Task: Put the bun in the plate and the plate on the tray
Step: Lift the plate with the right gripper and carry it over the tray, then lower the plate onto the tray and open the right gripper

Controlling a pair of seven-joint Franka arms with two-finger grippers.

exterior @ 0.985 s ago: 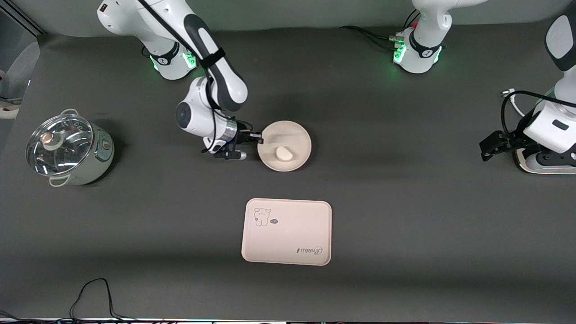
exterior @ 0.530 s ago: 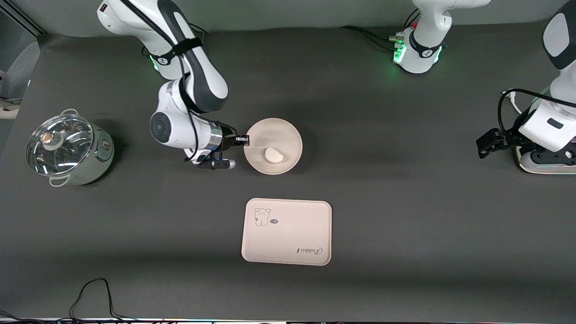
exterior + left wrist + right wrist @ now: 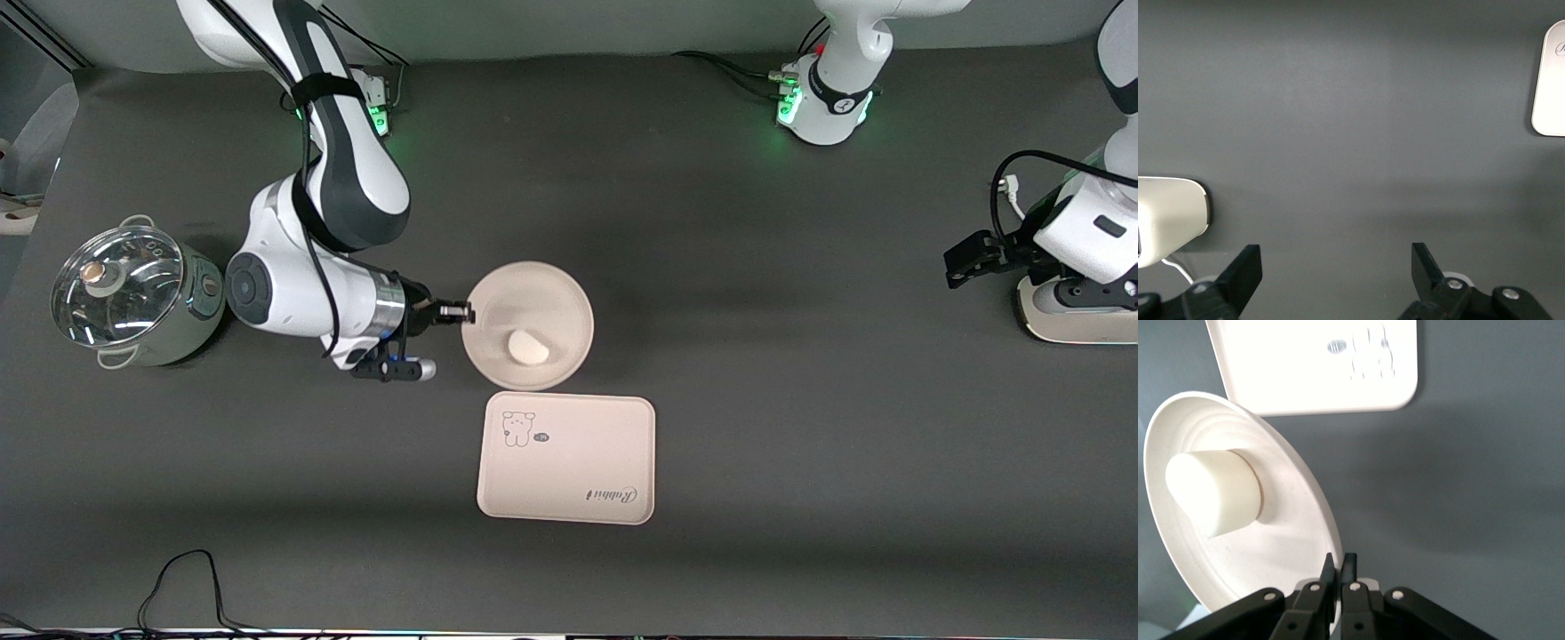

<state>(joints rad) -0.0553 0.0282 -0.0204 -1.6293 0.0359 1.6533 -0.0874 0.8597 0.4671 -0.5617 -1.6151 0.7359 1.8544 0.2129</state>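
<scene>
The tray (image 3: 566, 457) carries the only readable writing: the script word "Rabbit" in dark lettering, seen upside down from the front camera, near the tray's corner at about 5 o'clock. Beside the bear drawing at about 10 o'clock sits a small dark oval mark, too small to read.

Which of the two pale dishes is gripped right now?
The round plate, carrying the bun; the right gripper pinches its rim. The rectangular tray lies untouched.
</scene>
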